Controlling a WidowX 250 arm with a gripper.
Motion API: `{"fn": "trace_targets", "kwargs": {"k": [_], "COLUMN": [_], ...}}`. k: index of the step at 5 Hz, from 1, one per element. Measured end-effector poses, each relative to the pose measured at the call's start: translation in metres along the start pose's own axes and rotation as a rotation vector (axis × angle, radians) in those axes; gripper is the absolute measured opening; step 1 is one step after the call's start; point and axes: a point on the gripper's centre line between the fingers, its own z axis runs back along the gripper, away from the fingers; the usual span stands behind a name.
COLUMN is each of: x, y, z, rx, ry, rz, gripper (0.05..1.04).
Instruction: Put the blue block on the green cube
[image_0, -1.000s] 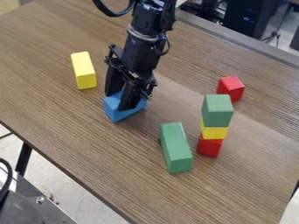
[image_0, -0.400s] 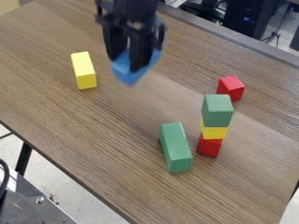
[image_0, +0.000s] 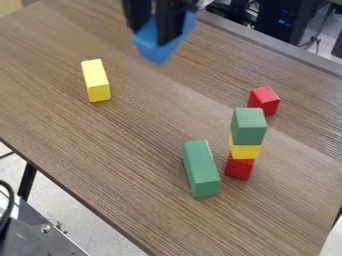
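Note:
High above the table near the view's top edge, my gripper (image_0: 159, 31) is shut on the blue block (image_0: 157, 46), one dark finger at its left and the other across its front. The block hangs with a corner pointing down. To the lower right, the green cube (image_0: 249, 126) tops a stack, resting on a yellow block (image_0: 245, 150) with a red block (image_0: 240, 167) at the bottom.
A long green block (image_0: 201, 168) lies left of the stack, and a red cube (image_0: 264, 100) sits behind it. On the left of the wooden table (image_0: 133, 160) is a yellow block (image_0: 95, 80).
From the tabletop, my gripper has lifted the blue block, rising toward the view's top edge and slightly right. The other blocks have kept their places.

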Motion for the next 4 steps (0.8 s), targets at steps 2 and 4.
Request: {"fn": "trace_targets", "kwargs": {"k": [2,4], "x": [0.003,0.011], "y": [-0.038,-0.055], "z": [0.019,0.006], "rx": [0.029,0.048], "ry": [-0.03,0.09], "rz": [-0.163,-0.226], "gripper": [0.519,0.519]}}
